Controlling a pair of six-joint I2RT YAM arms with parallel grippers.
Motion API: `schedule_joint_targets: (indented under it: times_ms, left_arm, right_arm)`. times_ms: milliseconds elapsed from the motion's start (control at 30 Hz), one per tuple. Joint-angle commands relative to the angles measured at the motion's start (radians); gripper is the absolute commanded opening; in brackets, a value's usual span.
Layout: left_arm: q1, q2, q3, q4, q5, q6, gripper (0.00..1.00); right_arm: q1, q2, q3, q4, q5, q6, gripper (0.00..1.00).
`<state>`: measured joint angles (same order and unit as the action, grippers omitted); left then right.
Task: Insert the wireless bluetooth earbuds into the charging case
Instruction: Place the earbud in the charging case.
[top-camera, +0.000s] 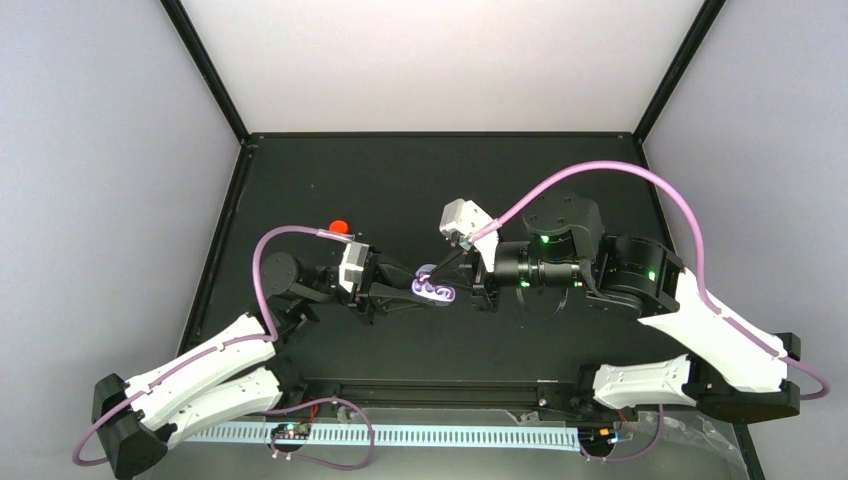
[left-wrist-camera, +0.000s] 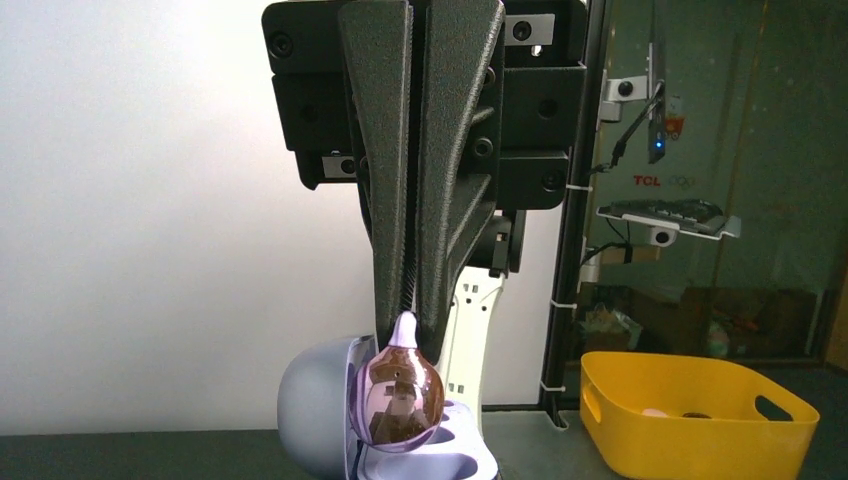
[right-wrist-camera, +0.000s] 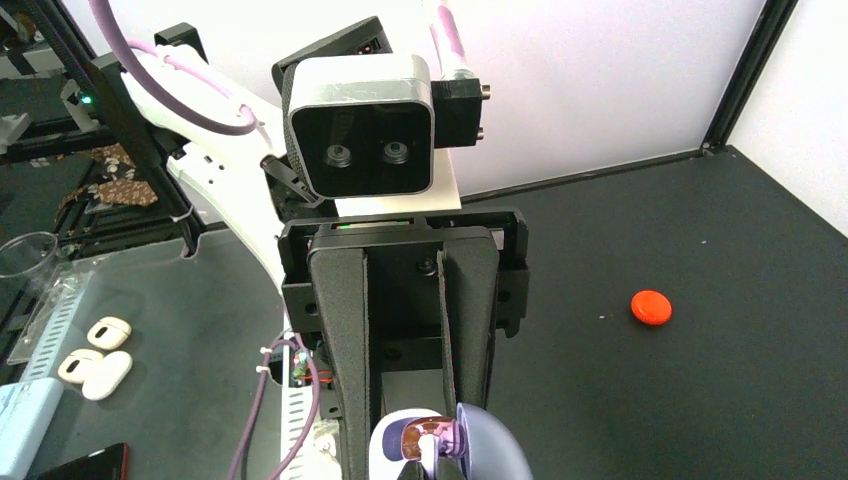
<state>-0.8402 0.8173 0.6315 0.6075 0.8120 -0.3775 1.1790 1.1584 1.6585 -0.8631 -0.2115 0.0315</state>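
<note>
Hanging bulb-down from the right gripper (left-wrist-camera: 405, 318), whose matte black fingers are pressed together on its thin stem, a glossy translucent purple earbud (left-wrist-camera: 398, 395) stands upright. It sits just above the open charging case (left-wrist-camera: 310, 400), a smooth lavender-grey pebble, which the left gripper (right-wrist-camera: 440, 400) appears to pinch at its edge.

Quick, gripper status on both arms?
Left gripper: closed on the charging case, holding it.
Right gripper: closed on a purple earbud, pinched by its stem.
</note>
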Motion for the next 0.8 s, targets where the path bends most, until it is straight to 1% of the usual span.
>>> schedule_joint_targets:
  times_ms: [0,433,767]
  left_arm:
    - [-0.006,-0.007,0.022,0.011,-0.004,0.014,0.02]
    - [-0.005,0.006,0.036,0.011,0.0,0.011,0.01]
    - [-0.005,0.0,0.037,0.009,-0.003,0.012,0.02]
  right_arm:
    - [0.01,-0.01,0.03,-0.019,-0.007,0.006,0.01]
    - [0.01,0.017,0.022,-0.028,-0.054,0.004,0.01]
    - [0.009,0.027,0.01,-0.022,-0.033,0.004,0.01]
